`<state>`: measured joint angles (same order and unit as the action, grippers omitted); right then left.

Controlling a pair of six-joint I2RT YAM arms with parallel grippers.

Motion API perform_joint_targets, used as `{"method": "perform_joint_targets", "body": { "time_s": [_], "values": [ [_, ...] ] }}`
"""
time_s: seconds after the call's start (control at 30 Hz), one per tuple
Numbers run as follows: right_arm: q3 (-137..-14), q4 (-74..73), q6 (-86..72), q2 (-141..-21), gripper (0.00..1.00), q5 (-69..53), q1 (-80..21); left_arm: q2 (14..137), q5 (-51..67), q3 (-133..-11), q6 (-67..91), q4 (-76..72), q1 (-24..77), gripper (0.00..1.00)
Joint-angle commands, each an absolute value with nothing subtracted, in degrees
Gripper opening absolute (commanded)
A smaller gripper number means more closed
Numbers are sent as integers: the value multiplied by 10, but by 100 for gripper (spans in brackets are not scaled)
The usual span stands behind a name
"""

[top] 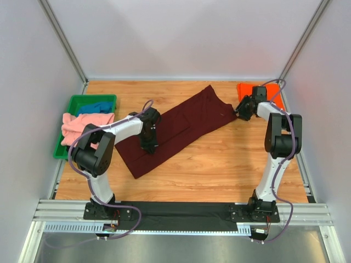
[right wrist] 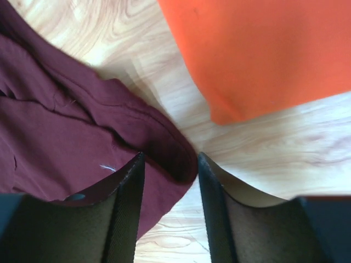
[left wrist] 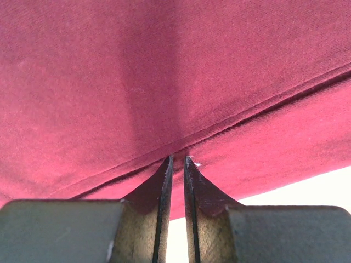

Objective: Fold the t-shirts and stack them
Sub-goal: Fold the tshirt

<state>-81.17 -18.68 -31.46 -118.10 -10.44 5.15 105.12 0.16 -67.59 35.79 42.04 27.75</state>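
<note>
The dark maroon t-shirt [top: 184, 126] lies spread diagonally across the wooden table [top: 219, 164]. My left gripper [top: 149, 146] rests on its lower left part. In the left wrist view this gripper [left wrist: 177, 159] is shut and empty at a seam of the maroon cloth [left wrist: 164, 71], which lies flat on the table. My right gripper [top: 239, 114] is at the shirt's far right corner. Its jaws [right wrist: 170, 156] stand open astride the maroon corner [right wrist: 66, 137], with a gap beside the right finger. The folded orange t-shirt [right wrist: 263, 55] lies just beyond, at the back right [top: 245, 89].
A green plastic tray [top: 82, 100] stands at the left edge, holding a blue t-shirt [top: 96, 107] and a salmon-pink t-shirt [top: 82, 127] that hangs over its rim. White walls close in the back and sides.
</note>
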Motion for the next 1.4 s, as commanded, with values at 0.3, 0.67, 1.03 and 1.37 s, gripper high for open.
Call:
{"method": "perform_joint_targets", "body": {
  "time_s": [0.3, 0.67, 1.03, 1.37],
  "values": [
    [-974, -154, -324, -1295, 3, -162, 47, 1068, -81, -782, 423, 571, 339, 20],
    [-1288, -236, -290, -1475, 2, -187, 49, 992, -131, -820, 240, 593, 338, 40],
    [-1348, -277, -302, -1458, 47, -185, 61, 1041, -57, -769, 166, 572, 214, 55],
    [-1075, -221, -353, -1275, 59, -257, 59, 1116, -25, -779, 132, 553, 187, 54]
  ]
}}
